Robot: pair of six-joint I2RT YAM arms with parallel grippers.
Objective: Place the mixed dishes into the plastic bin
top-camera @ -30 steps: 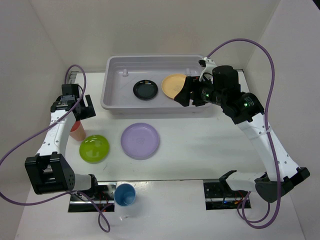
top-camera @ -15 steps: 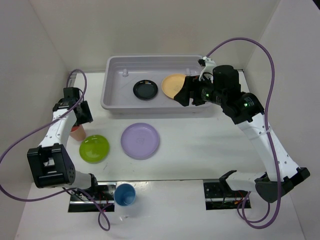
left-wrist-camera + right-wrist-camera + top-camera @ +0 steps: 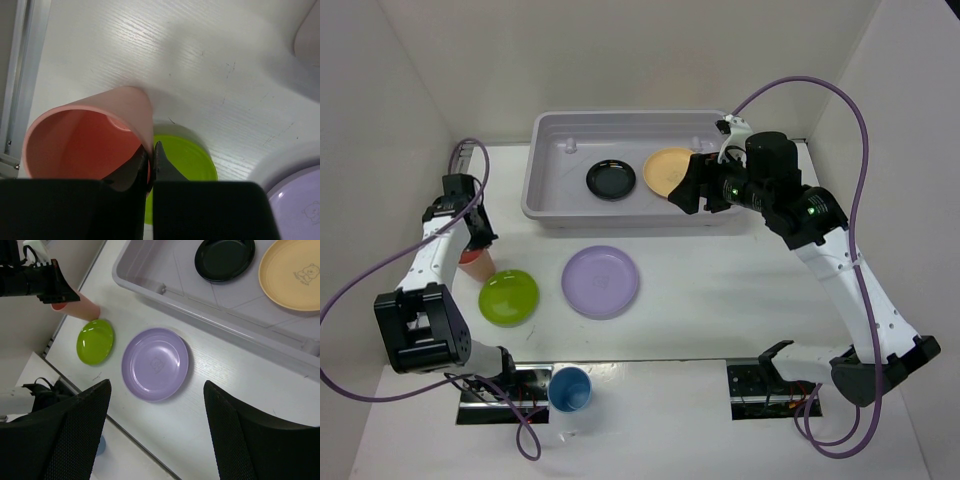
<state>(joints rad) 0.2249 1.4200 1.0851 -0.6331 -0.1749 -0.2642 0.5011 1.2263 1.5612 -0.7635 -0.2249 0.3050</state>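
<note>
a: what is the left gripper [image 3: 150, 150] doing?

b: it is pinching the wall of the salmon-pink cup [image 3: 90, 140] at the rim, with one finger inside and one outside, and only the plastic between them.

a: and where does that cup sit?

b: at the left side of the table [image 3: 720, 290], just beside the lime green plate [image 3: 509, 297]. its mouth faces the wrist camera. i cannot tell whether its base touches the table.

a: the right gripper [image 3: 684, 190]?

b: spread wide, with nothing between its fingers [image 3: 80, 440]. it hangs over the near right part of the plastic bin [image 3: 620, 116], just beside the pale orange plate [image 3: 668, 170].

a: so what lies in the bin?

b: two plates, flat on its floor: the small black plate [image 3: 611, 179] in the middle and the pale orange one to its right, close together.

a: and outside it?

b: the lavender plate [image 3: 601, 281] lies on the table in front of the bin, with the green one to its left. the blue cup [image 3: 570, 388] stands upright at the near edge, between the two arm bases and well apart from the bin.
</note>
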